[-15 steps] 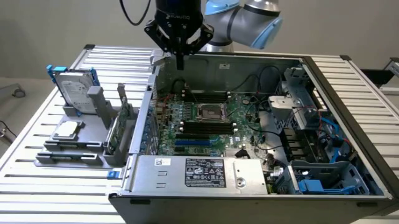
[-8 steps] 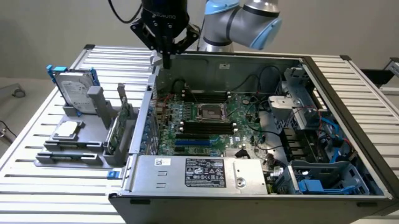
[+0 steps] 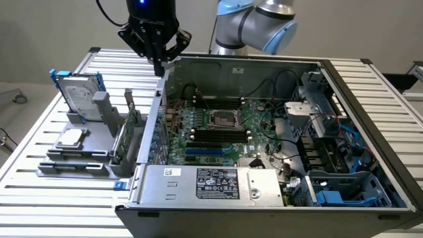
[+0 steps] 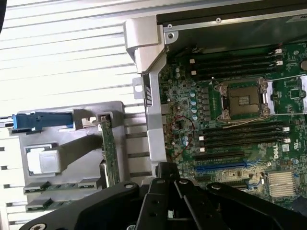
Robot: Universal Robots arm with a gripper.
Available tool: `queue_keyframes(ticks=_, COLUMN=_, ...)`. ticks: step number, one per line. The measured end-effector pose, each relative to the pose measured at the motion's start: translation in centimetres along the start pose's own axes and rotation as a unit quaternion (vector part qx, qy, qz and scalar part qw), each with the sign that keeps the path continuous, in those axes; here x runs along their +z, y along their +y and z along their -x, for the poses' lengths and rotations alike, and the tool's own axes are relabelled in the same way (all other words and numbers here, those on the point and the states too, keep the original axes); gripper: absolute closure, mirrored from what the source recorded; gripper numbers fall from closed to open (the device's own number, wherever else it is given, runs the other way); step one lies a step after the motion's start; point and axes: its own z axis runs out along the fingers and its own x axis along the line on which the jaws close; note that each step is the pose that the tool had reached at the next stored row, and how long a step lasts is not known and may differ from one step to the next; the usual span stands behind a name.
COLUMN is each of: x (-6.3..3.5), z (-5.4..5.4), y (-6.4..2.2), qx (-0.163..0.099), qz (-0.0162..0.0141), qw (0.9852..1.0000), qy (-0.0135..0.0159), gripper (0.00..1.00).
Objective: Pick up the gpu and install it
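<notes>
My gripper (image 3: 159,67) is clenched on nothing and hangs over a corner of the open computer case (image 3: 149,128), at its side on the exterior view's left. The gpu (image 3: 123,139) stands on edge in the grey holder (image 3: 79,148), just beside the case wall and near to me. I judge the danger is this narrow place: a finger may strike the case wall, or tilt the thin card in its slot. The table (image 3: 46,203) is of ribbed aluminium profiles; behind is a plain pale wall (image 3: 53,29)
</notes>
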Motion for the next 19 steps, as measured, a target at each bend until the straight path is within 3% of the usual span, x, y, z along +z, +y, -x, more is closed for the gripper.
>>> queue_keyframes(ticks=13, x=1.89, z=-5.7, y=-0.8, qx=-0.001, qz=-0.0001, qw=1.0, qy=0.0001, gripper=0.89)
queue_keyframes(ticks=19, x=2.08, z=-6.1, y=-1.15, qx=-0.015, qz=-0.0007, qw=0.9999, qy=0.0008, gripper=0.89)
